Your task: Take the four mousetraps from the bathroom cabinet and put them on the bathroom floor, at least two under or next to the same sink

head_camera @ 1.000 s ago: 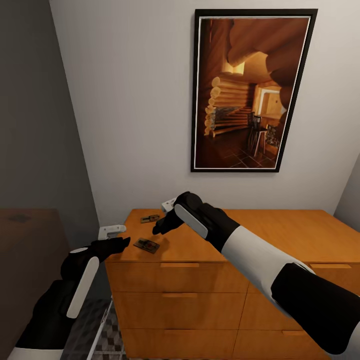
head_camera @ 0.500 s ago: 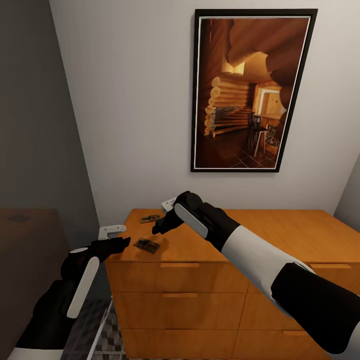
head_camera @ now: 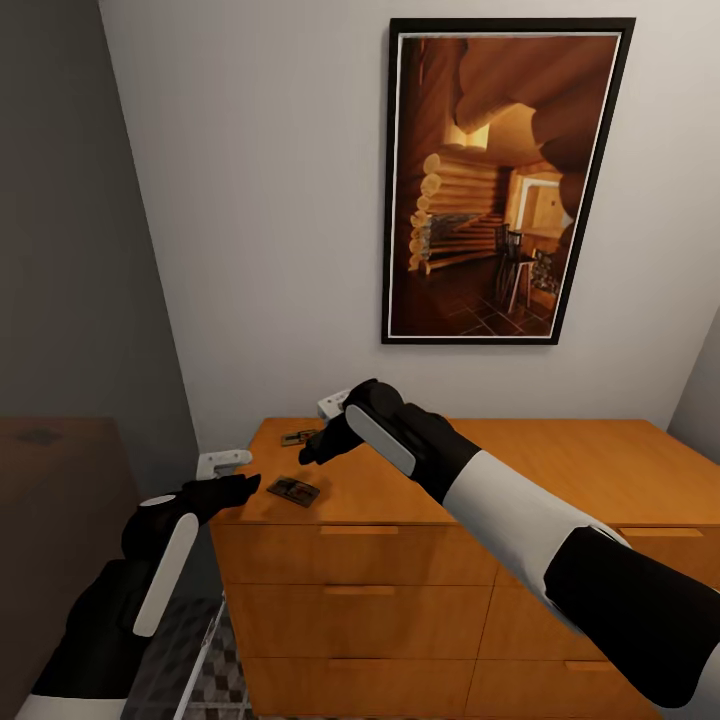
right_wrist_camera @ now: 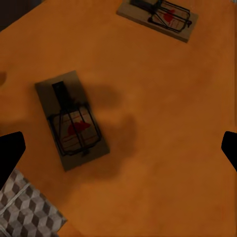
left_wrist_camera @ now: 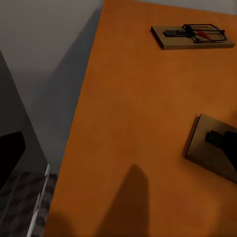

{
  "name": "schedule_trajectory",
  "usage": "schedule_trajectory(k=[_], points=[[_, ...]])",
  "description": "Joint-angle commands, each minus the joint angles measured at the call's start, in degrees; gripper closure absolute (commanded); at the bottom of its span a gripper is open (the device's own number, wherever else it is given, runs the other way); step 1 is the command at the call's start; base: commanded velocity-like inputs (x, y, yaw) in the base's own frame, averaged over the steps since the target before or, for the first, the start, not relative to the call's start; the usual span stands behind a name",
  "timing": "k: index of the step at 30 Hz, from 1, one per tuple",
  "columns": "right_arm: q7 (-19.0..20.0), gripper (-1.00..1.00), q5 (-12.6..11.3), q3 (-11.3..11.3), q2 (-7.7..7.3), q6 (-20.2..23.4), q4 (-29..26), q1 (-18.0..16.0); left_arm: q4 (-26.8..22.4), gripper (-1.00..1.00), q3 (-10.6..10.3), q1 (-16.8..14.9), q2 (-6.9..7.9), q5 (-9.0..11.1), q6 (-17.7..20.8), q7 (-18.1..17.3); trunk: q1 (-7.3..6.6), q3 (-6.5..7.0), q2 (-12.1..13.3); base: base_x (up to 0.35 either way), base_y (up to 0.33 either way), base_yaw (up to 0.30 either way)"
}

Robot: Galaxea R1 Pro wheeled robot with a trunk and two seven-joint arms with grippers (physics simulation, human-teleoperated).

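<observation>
Head view: two mousetraps visible on the cabinet (head_camera: 560, 470) top, both near its left end. Near trap (head_camera: 293, 490) lies close to the front edge; far trap (head_camera: 297, 437) lies toward the wall and is partly hidden behind the right gripper (head_camera: 312, 452). Detail of both is too small to read here.

Right wrist view: count again two. Near trap (right_wrist_camera: 72, 119) has its long axis running roughly 11 to 5 o'clock, red spot toward the 5 end. Far trap (right_wrist_camera: 158, 18) runs roughly 10 to 4 o'clock and is cut off by the frame edge. Right gripper's dark fingertips (right_wrist_camera: 11, 151) sit at opposite frame edges, so jaws wide apart, holding nothing, above the cabinet top. Patch of cube-patterned bathroom floor (right_wrist_camera: 25, 212) shows at 7 o'clock.

Left wrist view: far trap (left_wrist_camera: 192, 36) whole, long axis about 9 to 3 o'clock; near trap (left_wrist_camera: 213, 148) cut off at 3 o'clock.

Left gripper (head_camera: 243, 485) hovers just off the cabinet's left front corner; its jaw gap cannot be made out.
</observation>
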Motion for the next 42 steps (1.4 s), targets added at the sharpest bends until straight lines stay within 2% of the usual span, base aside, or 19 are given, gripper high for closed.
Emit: schedule_trajectory(k=[1, 26, 42], points=[[-0.7, -1.00, -0.5, 0.1, 0.00, 0.1, -0.2, -0.1, -0.1, -1.00, -0.1, 0.0, 0.06, 0.6, 0.2, 0.6, 0.00, -0.07, 0.0, 0.000, 0.000, 0.000], [-1.0, -1.00, -0.2, 0.2, 0.00, 0.1, -1.6, -0.1, -0.1, -1.00, -0.2, 0.0, 0.02, 0.6, 0.1, 0.5, 0.00, -0.07, 0.0, 0.000, 0.000, 0.000], [-1.7, -1.00, 1.5, 0.4, 0.00, 0.1, -3.6, -0.1, -0.1, -1.00, -0.3, 0.0, -0.01, 0.7, 0.2, 0.5, 0.00, -0.07, 0.0, 0.000, 0.000, 0.039]])
